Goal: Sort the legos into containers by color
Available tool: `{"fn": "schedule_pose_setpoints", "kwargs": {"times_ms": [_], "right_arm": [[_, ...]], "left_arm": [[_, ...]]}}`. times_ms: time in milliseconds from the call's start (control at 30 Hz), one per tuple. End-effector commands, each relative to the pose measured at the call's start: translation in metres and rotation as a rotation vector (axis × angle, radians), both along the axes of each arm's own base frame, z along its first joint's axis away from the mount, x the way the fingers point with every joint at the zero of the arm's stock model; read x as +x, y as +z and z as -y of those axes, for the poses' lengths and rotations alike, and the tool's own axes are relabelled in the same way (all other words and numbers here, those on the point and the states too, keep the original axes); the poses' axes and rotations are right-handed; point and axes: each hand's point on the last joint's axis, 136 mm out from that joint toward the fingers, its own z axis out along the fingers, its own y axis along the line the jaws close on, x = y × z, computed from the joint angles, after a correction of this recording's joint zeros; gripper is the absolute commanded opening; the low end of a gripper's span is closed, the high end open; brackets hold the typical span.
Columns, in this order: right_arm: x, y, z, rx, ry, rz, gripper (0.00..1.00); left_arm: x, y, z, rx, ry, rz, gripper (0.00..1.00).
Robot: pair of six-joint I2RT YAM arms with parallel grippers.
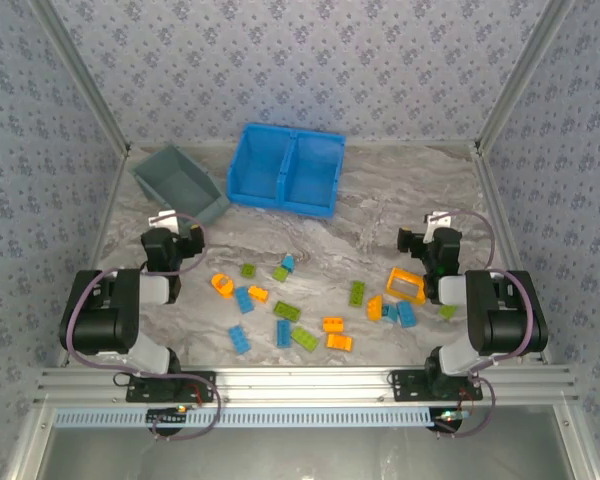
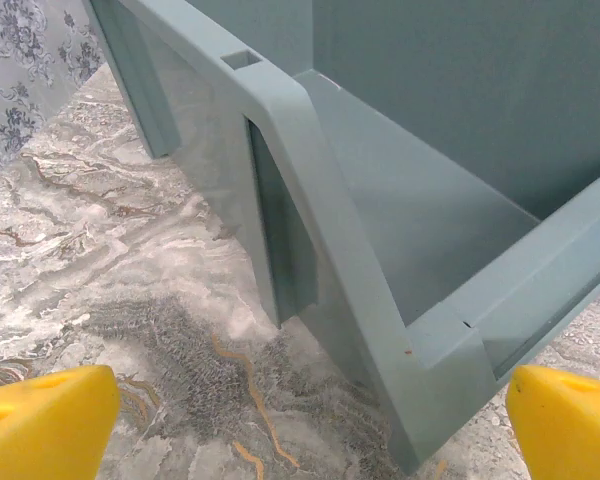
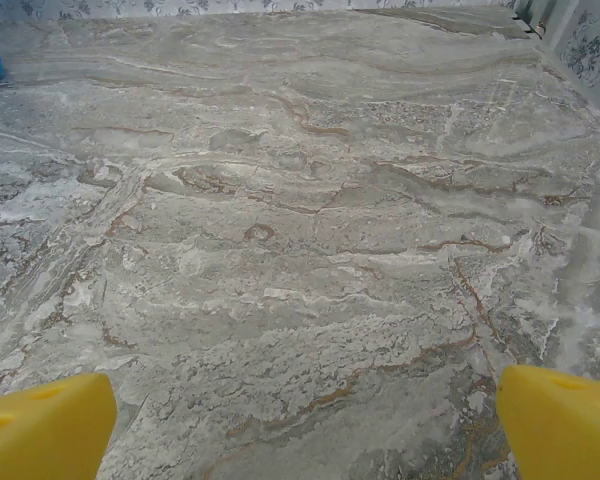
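Marbled desk [image 1: 400, 200]: legos [image 1: 283, 333] lay toward near edge, between both empty, wide-open jaws; grey-blue bin [image 1: 180, 185] just beyond left jaws.

We look at a desk [image 1: 400, 190] with a grey marbled top, veined in white and rusty brown. 3 walls close it in: a back wall [image 1: 300, 60], a left wall [image 1: 30, 130] and a right wall [image 1: 580, 130], all papered in pale blue-grey with a small repeating floral print. 2 pale metal struts [image 1: 77, 70] slant up from the back corners. Along the near edge runs a ribbed aluminium rail [image 1: 300, 385]. The light falls evenly and softly, and we find only faint shadows.
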Motion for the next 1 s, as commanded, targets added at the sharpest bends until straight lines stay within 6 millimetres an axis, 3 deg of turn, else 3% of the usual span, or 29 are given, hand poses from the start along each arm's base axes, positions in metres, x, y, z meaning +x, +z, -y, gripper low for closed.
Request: {"fn": "schedule_pose_setpoints", "kwargs": {"times_ms": [0,800,833,900,967], "right_arm": [[0.006,0.006,0.001,-0.016,0.014,0.013,1.00],[0.006,0.006,0.001,-0.014,0.015,0.014,1.00],[0.006,0.006,0.001,-0.014,0.014,0.017,1.00],[0.000,0.030,0.009,-0.062,-0.057,0.046,1.00],[-0.008,0.089,0.008,-0.103,-0.124,0.101,1.00]], "left_arm": [[0.007,0.008,0.001,0.007,-0.021,0.015,0.99],[0.006,0.007,0.001,0.008,-0.021,0.014,0.99],[0.007,0.017,0.002,0.018,-0.017,0.046,0.99],[0.003,0.048,0.004,0.056,0.013,-0.006,0.99],[-0.002,0.101,0.015,0.013,-0.014,-0.007,0.99]]}}
